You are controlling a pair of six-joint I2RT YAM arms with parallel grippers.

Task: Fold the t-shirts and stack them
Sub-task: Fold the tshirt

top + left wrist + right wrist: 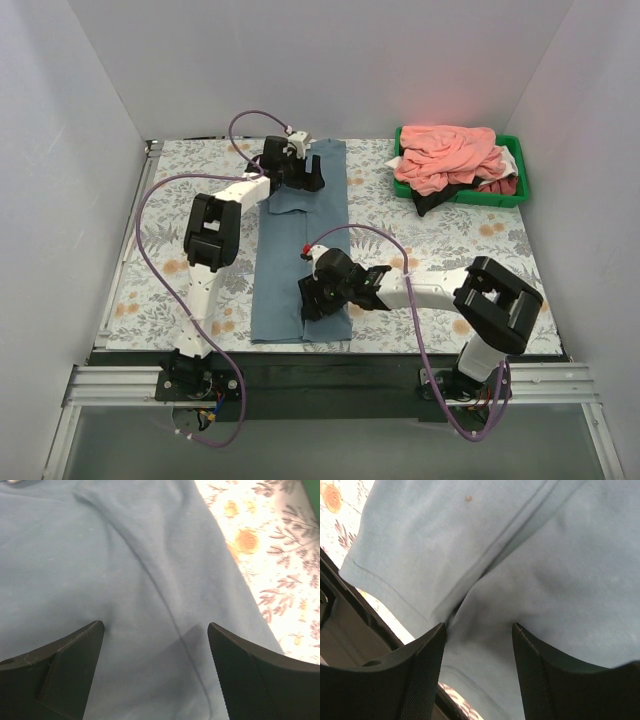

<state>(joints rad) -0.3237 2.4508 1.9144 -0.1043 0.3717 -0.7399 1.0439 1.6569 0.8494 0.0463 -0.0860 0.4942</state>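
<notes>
The grey-blue t-shirt (300, 250) lies on the table as a long narrow strip running from far to near. My left gripper (300, 178) is open at its far end; in the left wrist view its fingers (75, 665) straddle a seam of the shirt (100, 555), gripper (155, 630) empty. My right gripper (318, 300) is open at the shirt's near right part; in the right wrist view the gripper (479, 630) presses down on a bulge of the shirt (570, 570) beside a fold, near the hem. Salmon-pink shirts (445, 155) lie piled at the back right.
A green bin (521, 178) at the back right holds the pink pile with white, dark red and black pieces. The floral table cover (450, 240) shows on both sides of the shirt. The table's dark front edge (350, 620) lies close to the right gripper.
</notes>
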